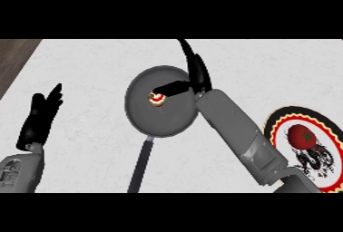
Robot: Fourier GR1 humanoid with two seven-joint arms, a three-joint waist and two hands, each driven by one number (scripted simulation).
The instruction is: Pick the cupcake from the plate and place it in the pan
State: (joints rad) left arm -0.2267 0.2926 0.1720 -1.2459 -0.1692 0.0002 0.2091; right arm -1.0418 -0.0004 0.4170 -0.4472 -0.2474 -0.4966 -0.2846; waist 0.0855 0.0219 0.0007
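While cupcake lies in pan under open right robot hand, left robot hand is kept open above worktop; plate lies right.

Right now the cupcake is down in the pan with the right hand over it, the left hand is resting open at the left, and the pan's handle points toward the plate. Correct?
Not quite. The head view shows the pan handle pointing to the view's lower edge, not toward the plate at right. The rest holds: cupcake in the pan, right hand over it, left hand open at left.
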